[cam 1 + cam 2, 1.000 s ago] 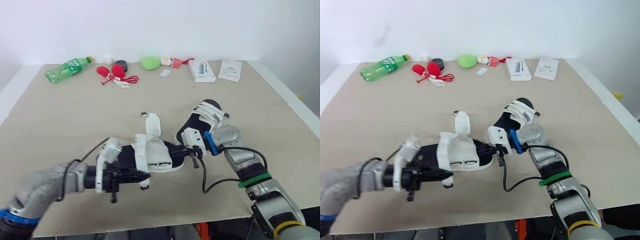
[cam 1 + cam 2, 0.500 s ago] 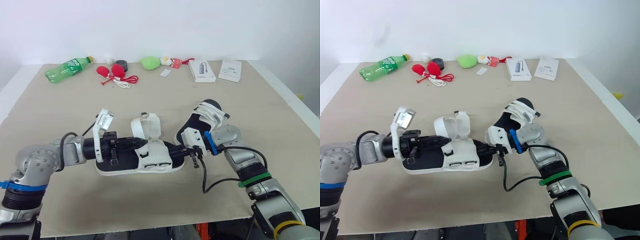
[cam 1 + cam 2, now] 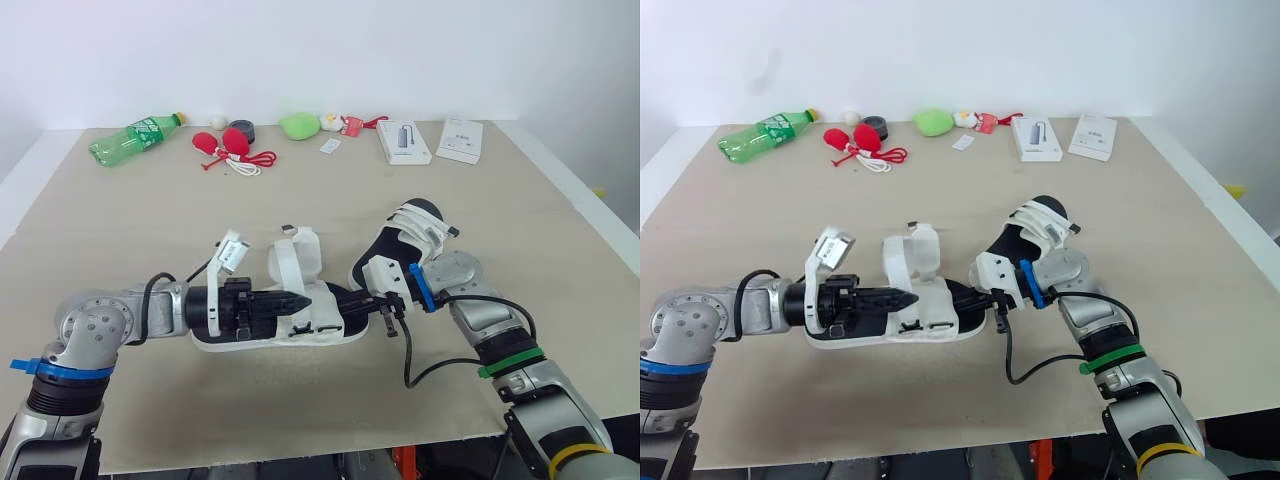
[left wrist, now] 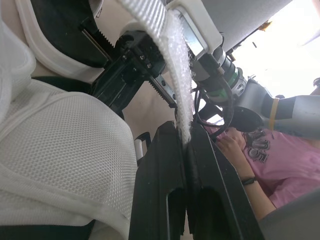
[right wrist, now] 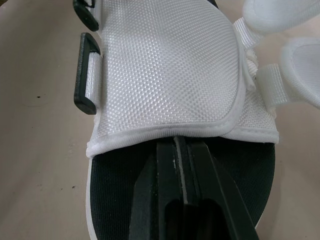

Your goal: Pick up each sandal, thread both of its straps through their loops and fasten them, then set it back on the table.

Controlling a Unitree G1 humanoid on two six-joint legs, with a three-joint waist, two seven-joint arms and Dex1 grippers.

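A black-and-white sandal [image 3: 322, 326] lies flat mid-table, one of its two white straps [image 3: 298, 256] standing up loose. My left gripper [image 3: 302, 301] reaches over the footbed from the heel side. In the left wrist view its fingers [image 4: 165, 165] are shut on a white strap [image 4: 169, 40]. My right gripper [image 3: 351, 300] is shut at the sandal's toe end. In the right wrist view its fingers [image 5: 167, 165] lie over the black footbed under the white mesh upper [image 5: 165, 65]. A second sandal [image 3: 412, 232] leans behind my right wrist.
Along the far edge sit a green bottle [image 3: 135, 138], red items with a cord [image 3: 228, 146], a green object [image 3: 298, 125] and two white boxes [image 3: 404, 142] [image 3: 460, 140]. A person in a pink shirt [image 4: 260, 155] appears in the left wrist view.
My left gripper swung from the near-left of the heel up and right onto the sandal and stayed shut. The sandal settled flat. My right gripper stayed at the toe.
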